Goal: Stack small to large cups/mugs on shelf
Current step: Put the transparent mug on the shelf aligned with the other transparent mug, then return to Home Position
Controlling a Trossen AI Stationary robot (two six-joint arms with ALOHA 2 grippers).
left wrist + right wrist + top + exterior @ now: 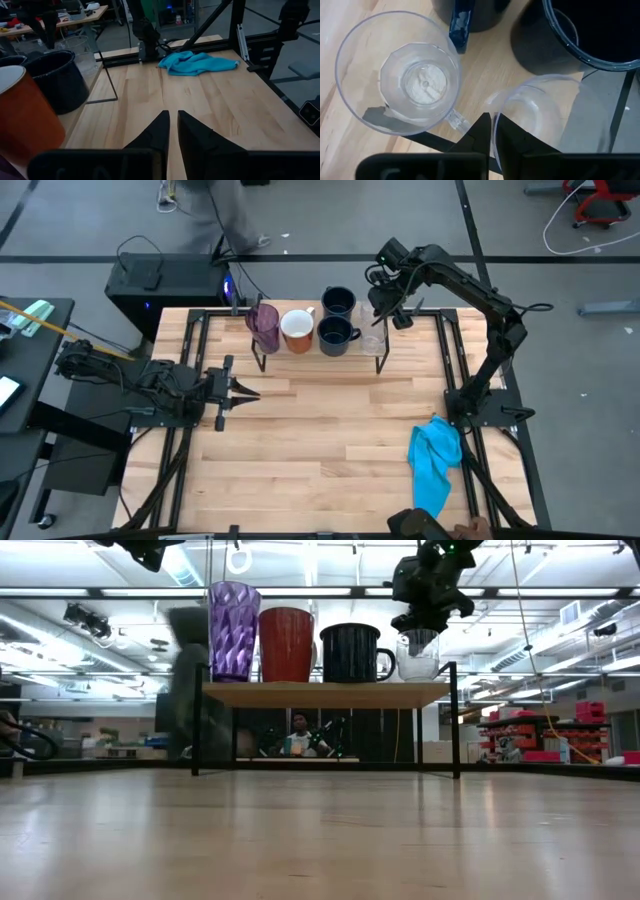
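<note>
The shelf [320,693] stands at the table's far side. On it, from left to right, stand the purple tumbler [233,630], the orange mug [286,643], two navy mugs [338,302] [333,335] and two clear glasses [402,75] [545,120]. All rest upright on their bases. My right gripper [491,120] hangs over the shelf's right end, shut on the second clear glass. My left gripper [250,392] waits shut over the table's left middle, touching nothing. My right gripper holds the clear glass by its rim [493,107], on the side next to the other glass. One finger is inside the glass and one outside. The fingers come from above, slanting down. The glass [418,655] stands upright with its base on the shelf's right end.
A bright blue cloth [437,460] lies crumpled near the table's right front. A black box [165,285] sits beyond the far left corner. A person [297,735] shows in the room behind the shelf. Bare wood lies between the shelf and the near edge.
</note>
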